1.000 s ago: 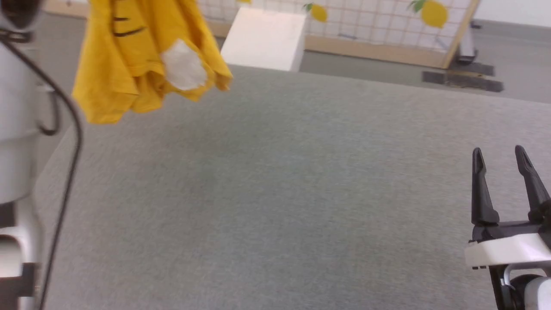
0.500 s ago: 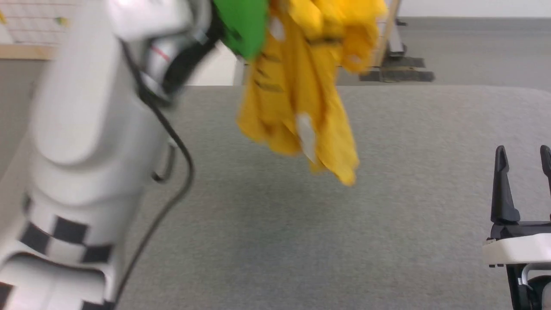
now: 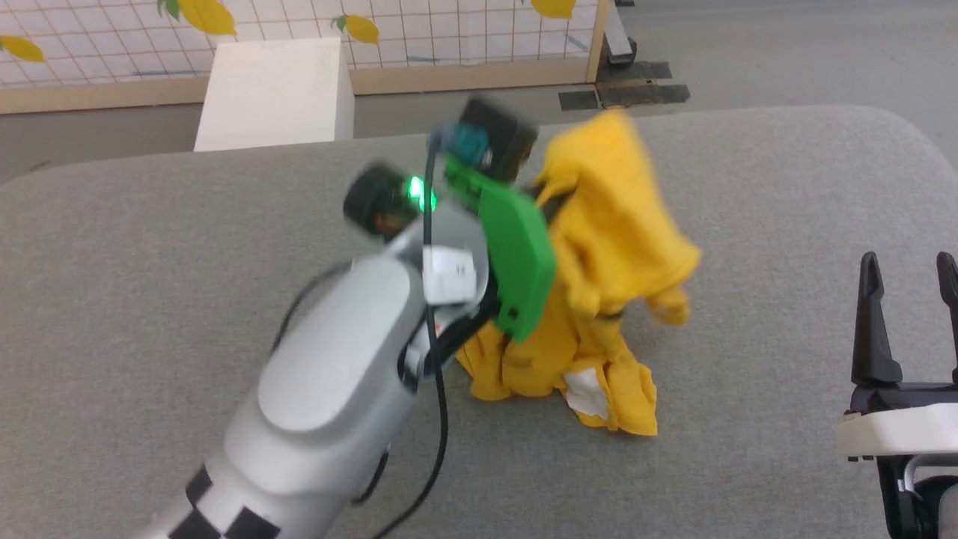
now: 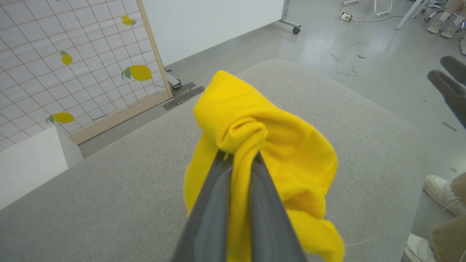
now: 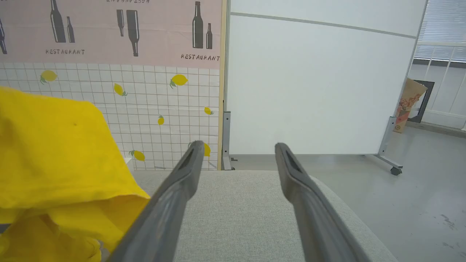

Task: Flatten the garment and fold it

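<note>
You're starting the flattening: left fingers (image 4: 214, 203) clamping the bunched shirt (image 3: 606, 224), right fingers (image 3: 872, 322) apart; next, let the shirt drop on the table.

One garment (image 3: 614, 247), in a single bunched heap, with one white patch (image 3: 587, 393) showing low on it. One grey desk (image 3: 187, 247) beneath the garment. Two tools: the left tool (image 4: 238, 156) at the garment, the right tool (image 3: 908, 260) well to the garment's right. Two dark fingers (image 3: 872, 322) per tool, four in all. One green cover (image 3: 516, 254) just left of the garment. One white block (image 3: 273, 93) beyond the garment, to its left. One gridded screen (image 3: 464, 37) behind the garment, carrying four lemon prints (image 3: 206, 15) in the head view. Two white shoes (image 4: 438, 187) on the floor, well apart from the garment.
</note>
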Robot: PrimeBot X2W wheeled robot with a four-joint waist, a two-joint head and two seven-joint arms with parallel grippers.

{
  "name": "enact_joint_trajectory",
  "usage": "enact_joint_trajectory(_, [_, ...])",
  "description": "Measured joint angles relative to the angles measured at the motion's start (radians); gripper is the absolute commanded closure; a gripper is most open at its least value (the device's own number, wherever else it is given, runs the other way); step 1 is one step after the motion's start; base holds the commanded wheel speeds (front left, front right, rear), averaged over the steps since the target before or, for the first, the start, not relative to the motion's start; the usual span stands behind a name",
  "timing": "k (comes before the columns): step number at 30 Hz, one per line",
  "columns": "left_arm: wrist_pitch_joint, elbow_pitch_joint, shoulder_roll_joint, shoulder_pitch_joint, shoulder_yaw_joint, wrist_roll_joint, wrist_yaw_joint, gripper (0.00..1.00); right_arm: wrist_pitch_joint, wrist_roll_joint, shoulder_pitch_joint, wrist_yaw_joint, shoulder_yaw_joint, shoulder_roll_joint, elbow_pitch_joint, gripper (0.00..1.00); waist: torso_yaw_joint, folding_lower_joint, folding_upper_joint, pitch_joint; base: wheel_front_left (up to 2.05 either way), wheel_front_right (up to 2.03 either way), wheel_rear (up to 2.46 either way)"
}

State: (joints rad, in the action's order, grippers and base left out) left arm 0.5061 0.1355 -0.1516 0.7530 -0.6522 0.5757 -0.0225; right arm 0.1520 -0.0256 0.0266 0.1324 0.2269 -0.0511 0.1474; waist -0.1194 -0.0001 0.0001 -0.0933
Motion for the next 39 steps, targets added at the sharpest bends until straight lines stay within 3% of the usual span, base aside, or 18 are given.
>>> enact_joint_trajectory(4, [-0.033, 0.228, -0.002, -0.114, -0.052, -0.037, 0.034, 1.00, 0.012, -0.010, 0.022, 0.000, -0.019, 0.000, -0.024, 0.00, -0.027, 0.0000, 0.0000, -0.036, 0.00, 0.00, 0.00])
enact_joint_trajectory(9, [-0.079, 0.363, 0.021, -0.141, -0.057, -0.039, 0.059, 1.00, 0.017, -0.010, 0.027, 0.000, -0.021, 0.000, -0.040, 0.00, -0.046, 0.0000, 0.0000, -0.062, 0.00, 0.00, 0.00])
enact_joint_trajectory(10, [-0.094, 0.377, 0.027, -0.140, -0.056, -0.039, 0.060, 0.62, 0.017, -0.010, 0.028, 0.000, -0.020, 0.000, -0.042, 0.00, -0.048, 0.0000, 0.0000, -0.066, 0.00, 0.00, 0.00])
enact_joint_trajectory(11, [-0.108, 0.387, 0.033, -0.138, -0.054, -0.039, 0.060, 0.00, 0.018, -0.010, 0.029, 0.000, -0.018, 0.000, -0.044, 0.00, -0.048, 0.0000, 0.0000, -0.069, 0.00, 0.00, 0.00])
enact_joint_trajectory(17, [-0.224, 0.355, 0.044, -0.113, -0.007, -0.028, 0.048, 0.00, 0.022, -0.010, 0.030, 0.000, -0.008, 0.000, -0.049, 0.00, -0.032, 0.0000, 0.0000, -0.055, 0.00, 0.00, 0.00])
enact_joint_trajectory(20, [-0.310, 0.203, -0.015, -0.120, 0.067, -0.015, 0.075, 0.00, 0.014, -0.009, 0.020, 0.000, -0.002, 0.000, -0.044, 0.00, -0.012, 0.0000, 0.0000, -0.021, 0.00, 0.00, 0.00])
enact_joint_trajectory(23, [-0.362, 0.076, -0.088, -0.165, 0.130, -0.011, 0.123, 0.00, 0.006, -0.009, 0.002, 0.000, -0.001, 0.000, -0.037, 0.00, 0.000, 0.0000, 0.0000, 0.000, 0.00, 0.00, 0.00])
enact_joint_trajectory(29, [-0.545, -0.180, -0.229, -0.372, 0.259, -0.084, 0.267, 0.00, -0.004, -0.009, -0.012, 0.000, -0.012, 0.000, -0.028, 0.00, 0.020, 0.0000, -0.0001, 0.026, 0.00, 0.00, 0.00])
enact_joint_trajectory(35, [-0.722, -0.319, -0.257, -0.620, 0.308, -0.160, 0.373, 0.00, -0.009, -0.010, -0.037, 0.000, -0.019, 0.000, -0.022, 0.00, 0.026, 0.0000, -0.0001, 0.032, 0.00, 0.00, 0.00])
enact_joint_trajectory(39, [-0.756, -0.363, -0.250, -0.760, 0.320, -0.203, 0.421, 0.00, -0.012, -0.010, -0.055, 0.000, -0.024, 0.000, -0.021, 0.00, 0.028, 0.0000, -0.0001, 0.040, 0.00, 0.00, 0.00])
